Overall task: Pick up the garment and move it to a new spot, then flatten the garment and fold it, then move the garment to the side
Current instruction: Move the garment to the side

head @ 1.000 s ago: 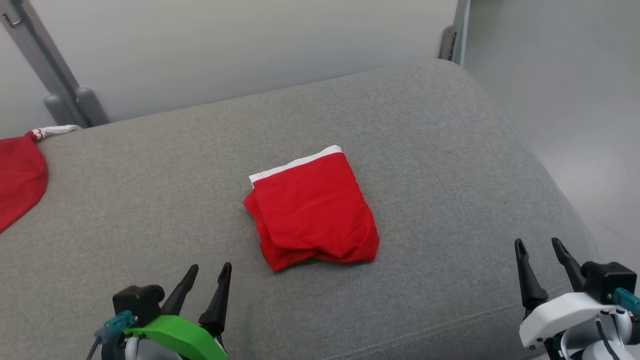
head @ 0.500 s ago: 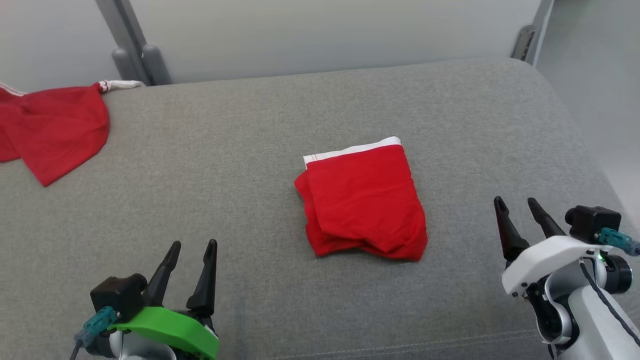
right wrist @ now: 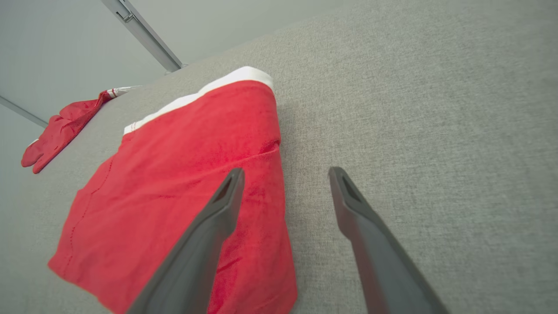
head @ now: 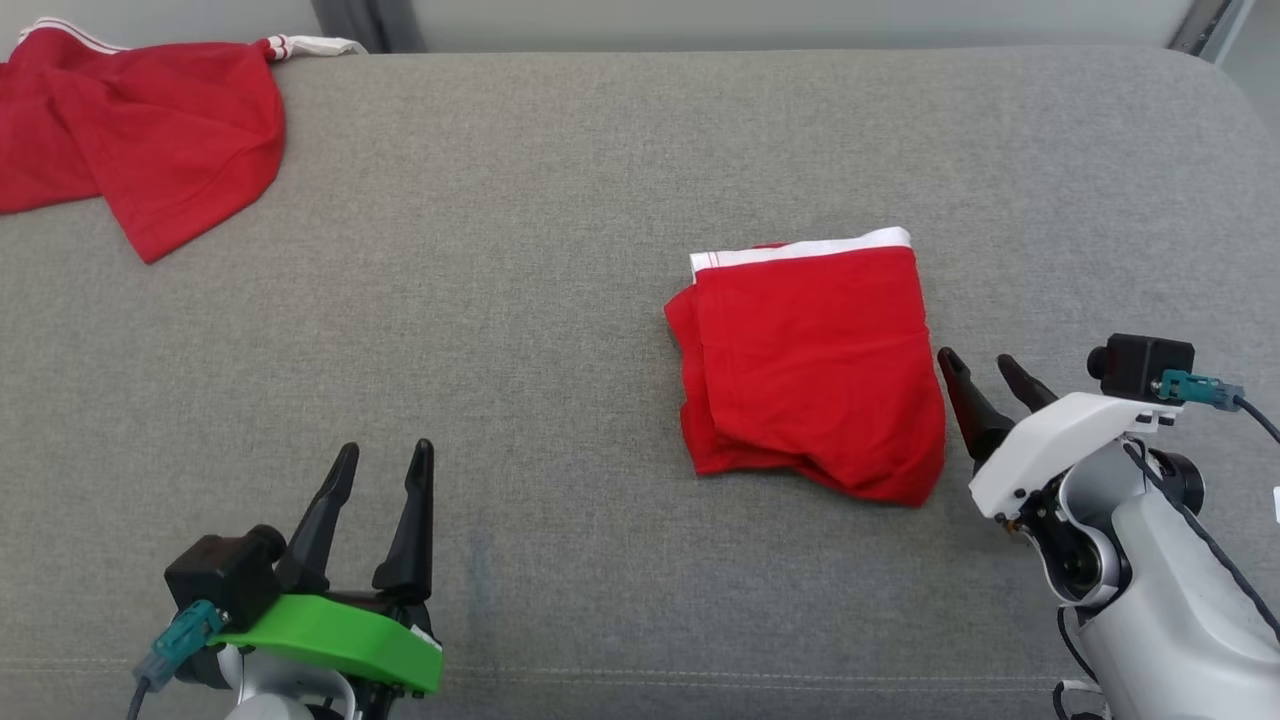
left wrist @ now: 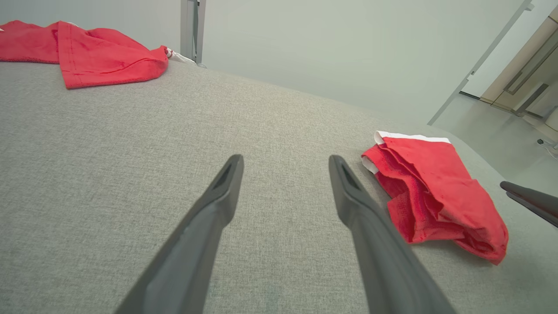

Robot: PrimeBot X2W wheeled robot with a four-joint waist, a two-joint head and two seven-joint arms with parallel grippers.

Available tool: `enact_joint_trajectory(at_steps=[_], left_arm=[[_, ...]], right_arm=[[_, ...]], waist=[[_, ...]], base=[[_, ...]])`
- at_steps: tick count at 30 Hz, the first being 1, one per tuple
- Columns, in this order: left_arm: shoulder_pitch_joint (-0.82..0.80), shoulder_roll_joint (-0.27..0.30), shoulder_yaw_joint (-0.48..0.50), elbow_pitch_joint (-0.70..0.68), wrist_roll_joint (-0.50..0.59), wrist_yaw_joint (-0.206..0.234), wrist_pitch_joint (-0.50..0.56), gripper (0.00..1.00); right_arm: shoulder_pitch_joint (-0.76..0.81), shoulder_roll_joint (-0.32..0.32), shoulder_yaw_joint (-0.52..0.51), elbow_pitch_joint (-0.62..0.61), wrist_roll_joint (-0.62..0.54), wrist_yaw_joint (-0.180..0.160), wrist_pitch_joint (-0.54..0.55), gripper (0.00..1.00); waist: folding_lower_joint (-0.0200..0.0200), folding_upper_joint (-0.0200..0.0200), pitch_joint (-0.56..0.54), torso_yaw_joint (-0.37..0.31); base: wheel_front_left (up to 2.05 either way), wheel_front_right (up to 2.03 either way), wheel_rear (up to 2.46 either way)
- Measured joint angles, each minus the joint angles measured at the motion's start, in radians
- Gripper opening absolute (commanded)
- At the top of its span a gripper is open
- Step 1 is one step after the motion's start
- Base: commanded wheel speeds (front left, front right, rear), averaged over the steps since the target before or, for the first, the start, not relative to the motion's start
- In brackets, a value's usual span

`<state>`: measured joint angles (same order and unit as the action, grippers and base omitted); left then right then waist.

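- The garment (head: 810, 365), red with a white waistband (head: 800, 250), lies folded in a compact, roughly square bundle on the grey cushion (head: 560, 300), right of the middle in the head view.
- Its waistband edge faces away from the robot. The near edge is uneven, with several layers showing one over another at the lower left corner.
- The right claw (head: 975, 357) sits just beside the garment's right edge, its two dark fingers spread wide and pointing up the view. It holds nothing.
- In the right wrist view one finger (right wrist: 218, 218) lies over the red cloth's edge and the other over bare cushion. Whether either finger touches the fabric cannot be told.
- The left claw (head: 386, 446) is low in the head view, well apart from the garment and to its left. Its fingers are also wide apart with nothing between them but grey cushion below.
- A second red garment (head: 150, 140) with a white striped trim lies loose and rumpled at the far left corner of the cushion, well apart from the folded one.
- Behind the cushion stands a pale wall (left wrist: 327, 43) with a grey metal post (left wrist: 192, 30).
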<state>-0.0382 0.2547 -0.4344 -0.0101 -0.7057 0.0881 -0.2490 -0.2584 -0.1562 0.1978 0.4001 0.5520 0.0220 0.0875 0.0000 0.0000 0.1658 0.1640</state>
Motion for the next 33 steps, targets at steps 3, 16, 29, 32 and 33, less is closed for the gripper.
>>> enact_joint_trajectory(at_steps=[3,16,29,32,33], left_arm=[[0.000,-0.014,0.007,-0.006,0.006,0.000,0.000,1.00],[0.002,-0.035,0.020,-0.030,0.040,-0.006,0.000,1.00],[0.003,-0.072,0.045,-0.028,0.045,-0.027,0.000,1.00],[0.004,-0.082,0.051,-0.026,0.049,-0.028,0.000,1.00],[0.004,-0.082,0.053,-0.026,0.050,-0.028,0.000,1.00]], right_arm=[[-0.018,-0.001,-0.004,0.030,0.012,0.013,0.014,1.00],[-0.073,0.001,-0.024,0.119,0.067,0.048,0.039,1.00],[-0.130,0.009,-0.021,0.188,0.131,0.084,0.069,0.49],[-0.139,0.008,-0.021,0.205,0.138,0.090,0.076,0.00],[-0.143,0.007,-0.019,0.208,0.142,0.092,0.082,0.00]], waist=[[0.0000,0.0000,0.017,0.017],[0.0000,0.0000,0.058,0.044],[0.0000,0.0000,0.075,0.061],[0.0000,0.0000,0.073,0.064],[0.0000,0.0000,0.073,0.064]], base=[[0.00,0.00,0.00],[0.00,0.00,0.00],[0.00,0.00,0.00],[0.00,0.00,0.00],[0.00,0.00,0.00]])
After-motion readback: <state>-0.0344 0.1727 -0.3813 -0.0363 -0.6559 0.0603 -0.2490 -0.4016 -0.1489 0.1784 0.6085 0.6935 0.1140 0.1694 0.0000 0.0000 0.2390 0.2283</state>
